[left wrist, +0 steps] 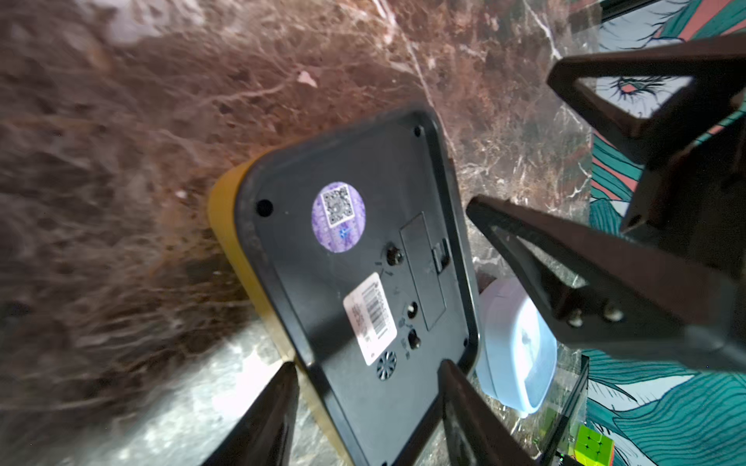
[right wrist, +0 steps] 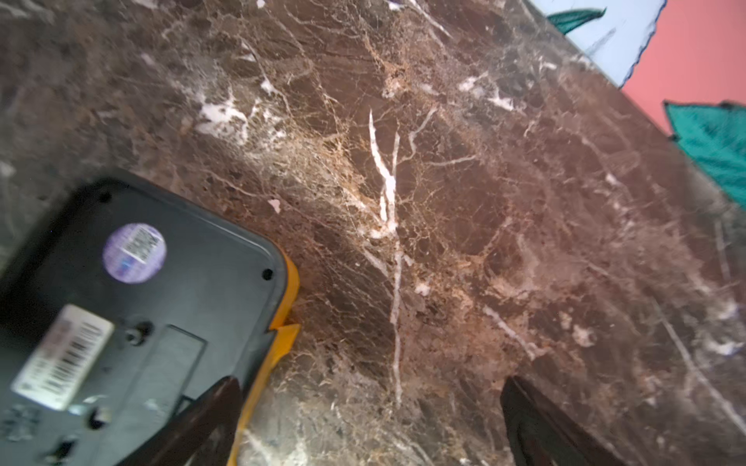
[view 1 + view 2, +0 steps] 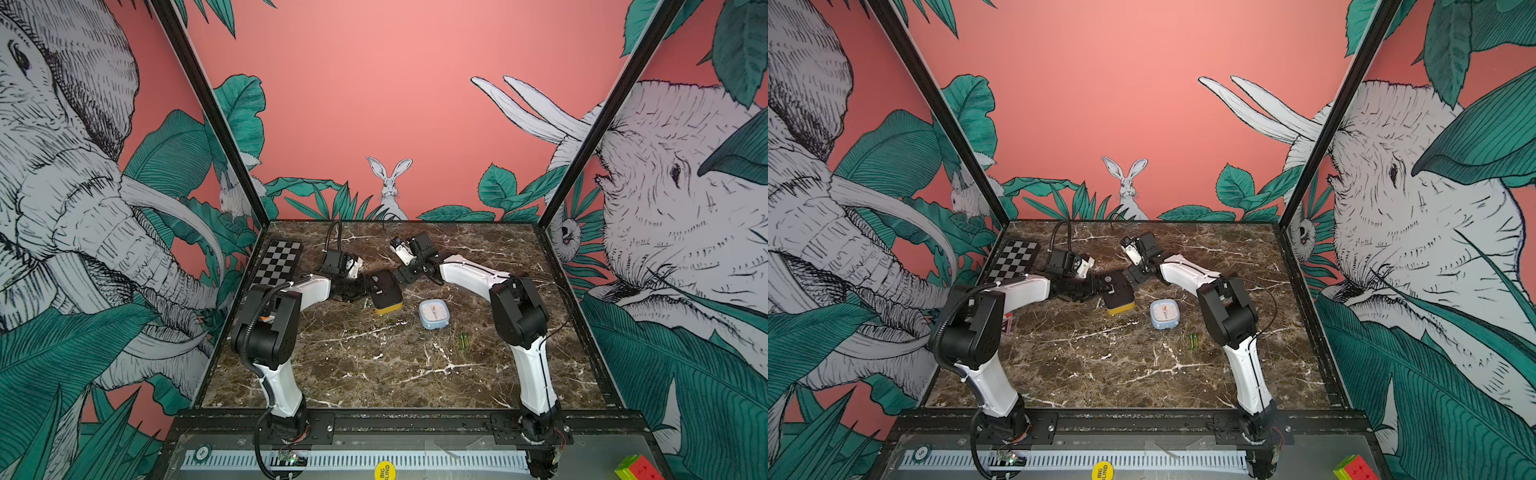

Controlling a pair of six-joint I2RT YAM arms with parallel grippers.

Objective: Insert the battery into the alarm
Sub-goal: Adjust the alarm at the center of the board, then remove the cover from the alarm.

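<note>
First, at the near ledge, a colourful cube [image 3: 636,467] sits off the table [image 3: 374,374]. Farther in, on the marble near the right arm, two green batteries [image 3: 464,341] lie side by side and free of both hands, their long axes running roughly near to far. Just beyond them a blue clock [image 3: 434,314] lies face up.

Past the clock, toward the middle, the alarm [image 3: 384,291] is off flat: its black back faces up toward the camera and its yellow front faces down, with the yellow rim showing along its near edge. Its long axis runs near to far, slightly slanted. Whether the rim touches the table I cannot tell.

The left hand [image 1: 367,367] is half open at the alarm's end, one finger by the yellow edge and the other over the black back. The right hand [image 2: 369,381] is released, with its jaws wide and nothing between them. One finger hangs over the alarm's back while the other is over bare marble.

Only the wrist views show the back's detail. The left wrist view gives the narrow battery cover [image 1: 422,270], in place and lying along the alarm's long side nearest the right hand, plus a round purple sticker [image 1: 338,216] and a barcode label [image 1: 369,316]. Only the top views show the batteries.

Farthest back, at the left, lies a checkerboard [image 3: 276,262].
</note>
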